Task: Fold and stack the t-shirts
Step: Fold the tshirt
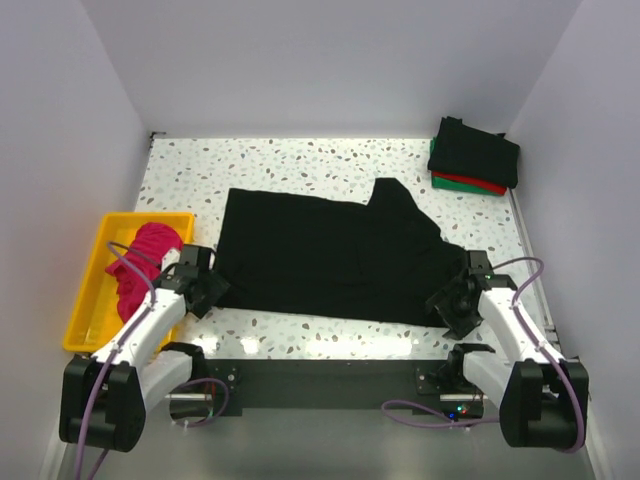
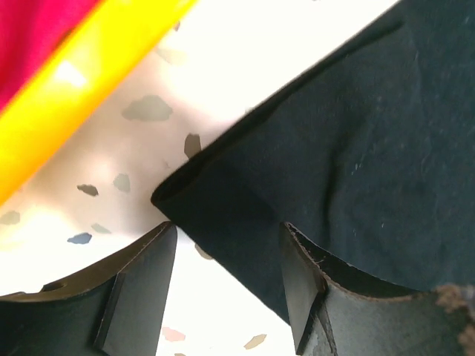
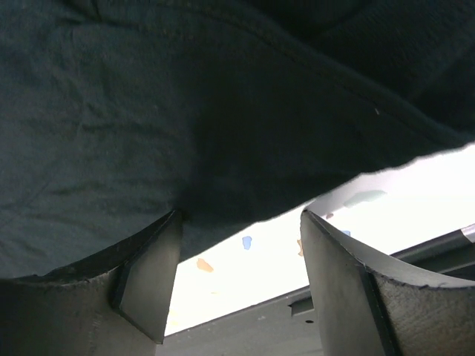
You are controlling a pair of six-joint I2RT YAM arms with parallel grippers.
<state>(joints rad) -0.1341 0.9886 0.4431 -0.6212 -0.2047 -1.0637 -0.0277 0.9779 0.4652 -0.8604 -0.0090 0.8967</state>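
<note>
A large black t-shirt lies spread across the middle of the speckled table. My left gripper is open at its near left corner; in the left wrist view the corner sits between the open fingers. My right gripper is open at the shirt's near right edge, which lies between its fingers. A magenta-pink shirt lies bunched in the yellow tray. A stack of folded shirts, black over red and green, sits at the far right corner.
White walls close in the table on the left, back and right. The dark base bar of the arms runs along the near edge. The yellow tray's rim shows close to the left gripper.
</note>
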